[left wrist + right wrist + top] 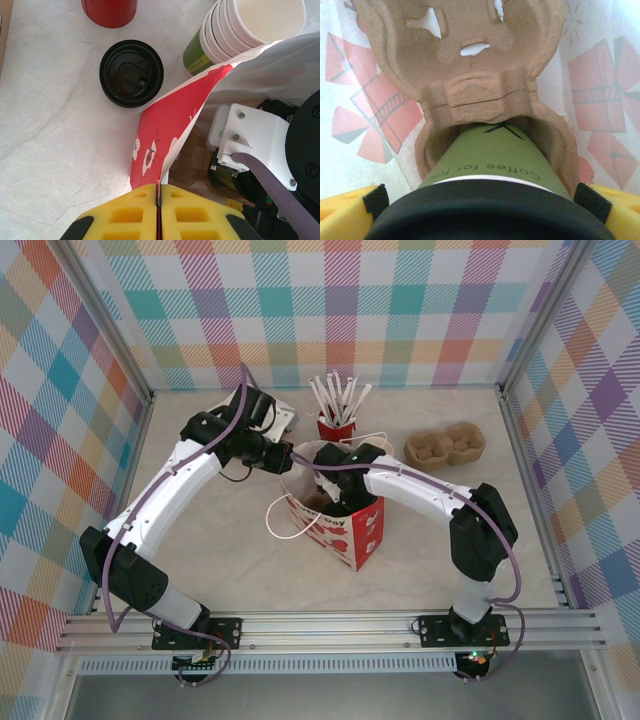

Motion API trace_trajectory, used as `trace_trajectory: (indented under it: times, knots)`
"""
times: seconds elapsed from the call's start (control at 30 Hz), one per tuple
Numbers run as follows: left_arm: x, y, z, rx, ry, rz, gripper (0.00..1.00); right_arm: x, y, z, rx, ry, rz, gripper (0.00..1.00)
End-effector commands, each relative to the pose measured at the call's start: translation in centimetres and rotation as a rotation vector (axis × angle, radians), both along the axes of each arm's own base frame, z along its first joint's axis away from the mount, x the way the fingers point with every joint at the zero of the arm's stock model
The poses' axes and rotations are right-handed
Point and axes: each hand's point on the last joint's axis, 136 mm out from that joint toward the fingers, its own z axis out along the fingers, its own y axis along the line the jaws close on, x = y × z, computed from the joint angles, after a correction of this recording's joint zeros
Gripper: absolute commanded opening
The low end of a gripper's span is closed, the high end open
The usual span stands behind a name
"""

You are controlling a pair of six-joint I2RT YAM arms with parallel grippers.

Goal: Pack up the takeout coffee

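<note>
One coffee cup (490, 165) upright in carrier (465, 75)

Item 1. takeout coffee cup (490, 155), green side, right wrist view: dark lettering "Coffee for", upside down as seen, running just under the black lid; further letters cut off. A thin crossed-line mark sits above it.

Item 2. paper bag (350, 535), white face, top view: dark red lettering near the upper edge, seemingly ending "Day"; remainder unreadable.

Item 3. stack of cups (197, 55), green side: small print, too blurred to read.
</note>
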Motion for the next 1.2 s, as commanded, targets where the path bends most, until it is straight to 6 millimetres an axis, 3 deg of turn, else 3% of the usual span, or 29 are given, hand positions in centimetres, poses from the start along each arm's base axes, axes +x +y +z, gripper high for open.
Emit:
trace_trajectory:
  times: [0.0, 0.83, 1.17]
  knots:
    - [-0.5, -0.1, 1.1, -0.022, -0.028, -0.002, 0.09, 0.3, 0.5, 2.1, 0.057, -0.029, -0.027, 0.99]
    - [-0.5, 0.2, 1.9, -0.024, -0.059, 0.012, 0.05, 2.0, 1.2, 5.7, 0.103, -0.080, -0.086, 1.00]
    - [-0.5, 0.2, 2.0, -0.023, -0.065, 0.013, 0.05, 2.3, 1.0, 8.6, 0.129, -0.125, -0.094, 1.00]
